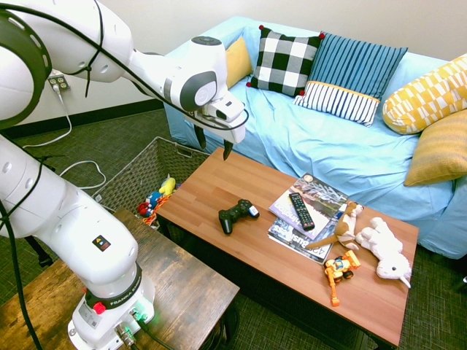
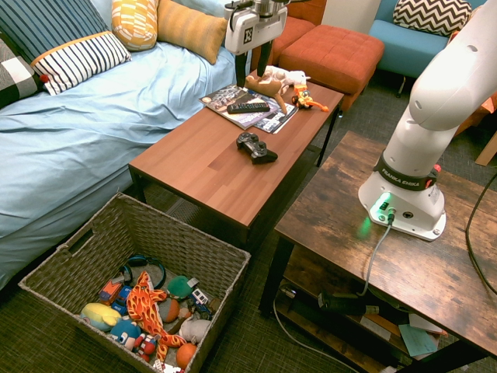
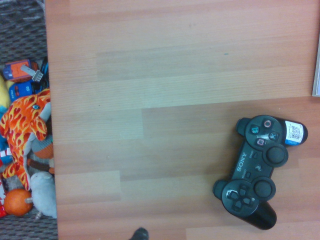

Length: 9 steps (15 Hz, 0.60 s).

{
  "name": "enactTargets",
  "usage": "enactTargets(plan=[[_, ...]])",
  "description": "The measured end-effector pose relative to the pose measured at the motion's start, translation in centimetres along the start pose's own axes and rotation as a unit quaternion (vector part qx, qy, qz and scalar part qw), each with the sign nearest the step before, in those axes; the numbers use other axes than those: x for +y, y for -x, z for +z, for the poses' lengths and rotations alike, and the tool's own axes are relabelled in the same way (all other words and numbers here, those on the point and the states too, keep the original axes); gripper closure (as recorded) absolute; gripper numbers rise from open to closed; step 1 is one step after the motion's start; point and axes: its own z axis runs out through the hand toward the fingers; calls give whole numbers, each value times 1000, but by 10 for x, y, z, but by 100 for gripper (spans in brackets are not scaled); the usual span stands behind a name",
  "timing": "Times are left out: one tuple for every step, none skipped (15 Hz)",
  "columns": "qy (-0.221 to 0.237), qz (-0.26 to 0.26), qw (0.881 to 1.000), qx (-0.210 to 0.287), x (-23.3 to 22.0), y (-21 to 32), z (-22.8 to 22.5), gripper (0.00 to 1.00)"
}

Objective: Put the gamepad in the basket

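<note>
Hovered well above the coffee table [image 1: 219,182], near its edge toward the basket [image 2: 70,256]: the gripper [image 1: 214,143], fingers parted moderately wide and holding nothing. Lay flat on the tabletop about mid-length, between the table's two long edges and apart from the magazines [image 1: 310,197] and the long remote [image 1: 300,210]: the gamepad [image 1: 236,214]. Sat below the gripper and offset toward the magazine end, so a shift that way plus a descent judged necessary before any grasp. Ran roughly across the table's width, the gamepad's long axis, with both handles pointing toward the magazine end. Read "SONY" on the gamepad's face in the wrist view [image 3: 257,172], plus a blue-white sticker with a QR-style code at one handle, its small text illegible. Read "FRANKA" partly on the arm's base ring. Stood on the floor off the table's short end, the basket, already full of bright toys [image 2: 144,307].
</note>
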Motion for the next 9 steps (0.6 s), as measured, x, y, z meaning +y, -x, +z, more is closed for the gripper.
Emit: enactTargets(plan=[[0,1,1000,0,-1,-1,0,0],[1,3,1000,1,0,-2,0,0],[3,9,1000,1,2,-5,1,0],[7,22,1000,3,6,-10,5,0],[11,35,999,3,10,-15,10,0],[15,47,999,0,13,-20,18,0],[17,56,998,-2,14,-24,29,0],[19,65,998,-5,14,-27,41,0],[21,73,997,-9,13,-30,56,0]])
